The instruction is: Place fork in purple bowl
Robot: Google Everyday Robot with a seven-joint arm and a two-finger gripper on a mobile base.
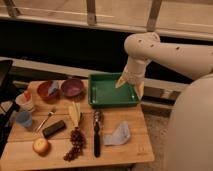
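The slim silver fork [45,120] lies on the wooden table [127,145] at the left, in front of the bowls. The purple bowl [72,88] stands at the back of the table, next to a red-brown bowl [47,90] on its left. My gripper [129,83] hangs over the right back part of the green tray [112,102], far to the right of the fork and the purple bowl.
A black-handled utensil [97,134] lies mid-table. A banana [75,113], dark grapes [74,144], an apple [41,145], a black block [53,128], a blue cup [23,119], a white cup [25,101] and a grey-blue cloth [118,135] are also on the table.
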